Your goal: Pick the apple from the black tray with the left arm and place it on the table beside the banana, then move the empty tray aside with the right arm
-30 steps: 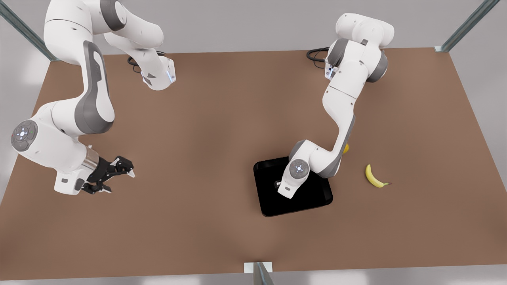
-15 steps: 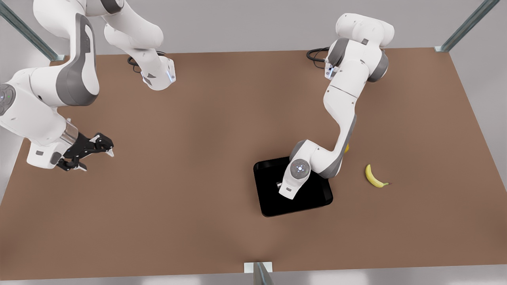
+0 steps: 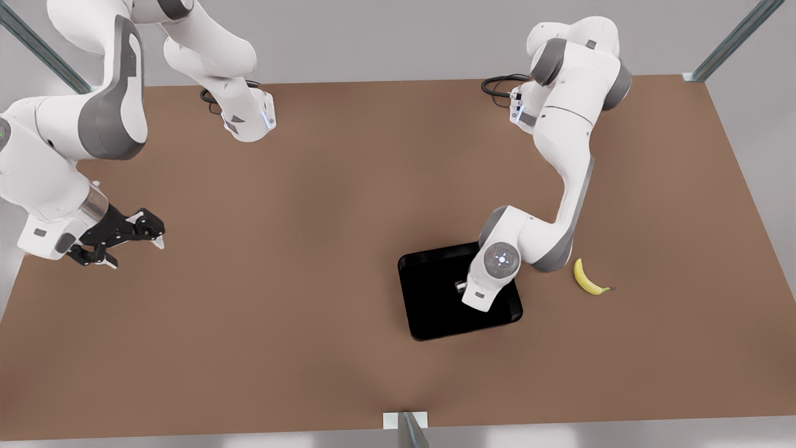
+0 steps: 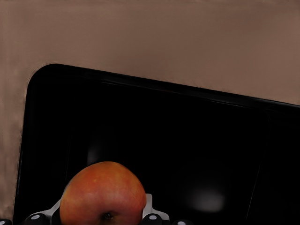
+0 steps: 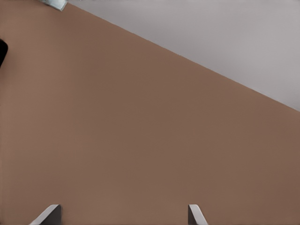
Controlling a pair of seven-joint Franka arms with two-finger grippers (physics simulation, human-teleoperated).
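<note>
Left wrist view: we see the apple clamped between the left gripper's white fingertips, red-orange skin, stem dimple facing the camera, hanging over the black tray with the tray's rounded corner and low rim against the brown table. Front view: we have the left arm bent down over the tray, its wrist covering the fruit, left gripper above the tray's half nearer the front view's right. The banana lies on the table just off the tray toward the front view's right, beside the arm's elbow. Right arm waits far off at the front view's left; right gripper hovers over bare table, fingers spread wide, holding nothing. Right wrist view confirms: two white fingertips well apart.
</note>
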